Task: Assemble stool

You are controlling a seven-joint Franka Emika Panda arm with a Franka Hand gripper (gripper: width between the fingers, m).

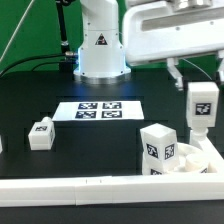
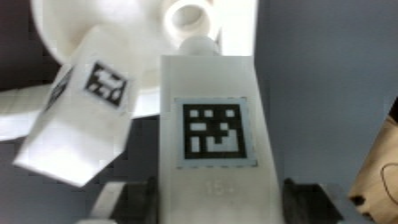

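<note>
The seat [image 1: 200, 162] lay on the bench [image 1: 30, 90], at the exterior view's right. Above the seat, the hand [image 1: 198, 82] pinched a tagged leg [image 1: 202, 106] upright, clear of the disc. A second leg [image 1: 157, 148] stood at the seat's rim. The marker board [image 1: 100, 108] lay well apart from the seat toward the exterior view's left, and a third leg [image 1: 40, 133] farther still.

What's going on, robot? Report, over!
Tool shut on a leg, upright over the seat disc. Second leg stands at the seat disc; third leg loose on the table. Nothing seen blocking the drop.
</note>
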